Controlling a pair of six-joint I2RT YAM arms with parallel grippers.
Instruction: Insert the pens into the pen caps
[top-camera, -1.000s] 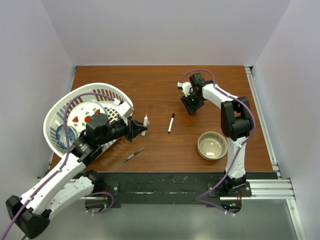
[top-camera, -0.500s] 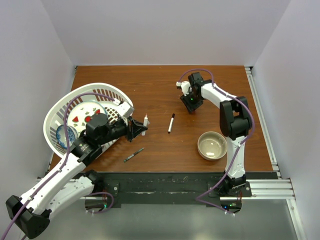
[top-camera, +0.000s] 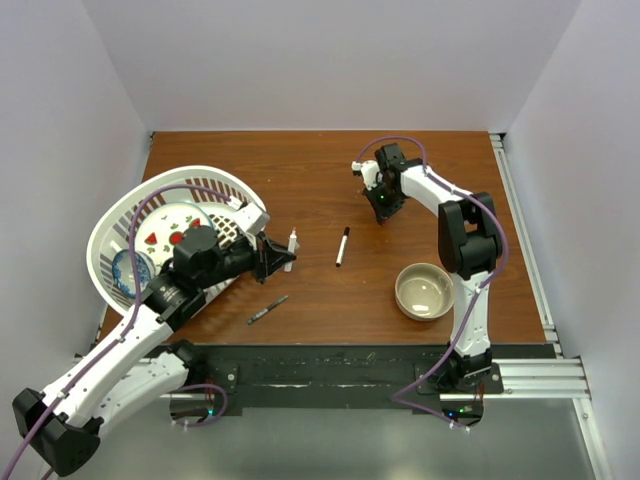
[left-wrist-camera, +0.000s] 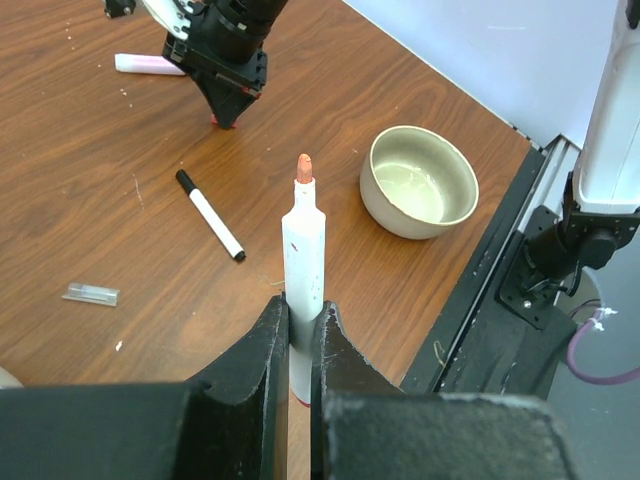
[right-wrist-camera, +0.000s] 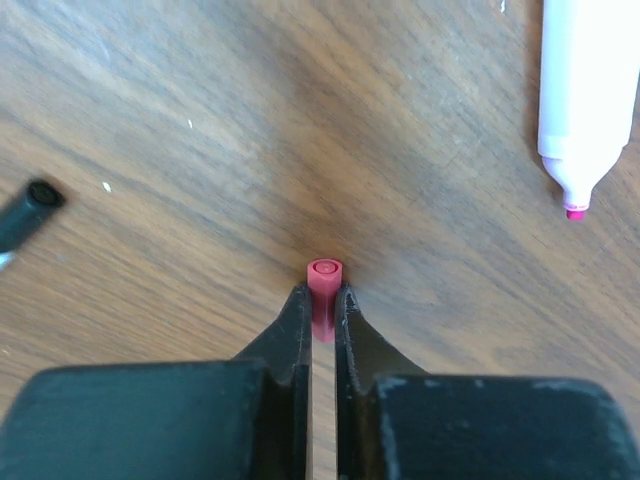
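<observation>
My left gripper (left-wrist-camera: 300, 318) is shut on a white-barrelled pen (left-wrist-camera: 303, 255) with a bare red tip and holds it pointing up; both also show in the top view, the gripper (top-camera: 277, 257) left of centre and the pen (top-camera: 291, 243). My right gripper (right-wrist-camera: 321, 312) is shut on a small red pen cap (right-wrist-camera: 323, 283) at the wood surface, a little right of centre in the top view (top-camera: 382, 210). A pink pen (right-wrist-camera: 586, 90) lies uncapped beside it. A white pen with black ends (top-camera: 342, 246) lies mid-table. A thin dark grey pen (top-camera: 268, 309) lies near the front.
A beige bowl (top-camera: 425, 291) stands front right. A white basket (top-camera: 112, 232) holding a strawberry plate sits at the left. A small pale translucent cap (left-wrist-camera: 90, 293) lies on the wood. A black cap-like end (right-wrist-camera: 30, 205) lies left of the right gripper.
My right gripper has shifted slightly toward the far side of the table. The left gripper and its pen have barely moved.
</observation>
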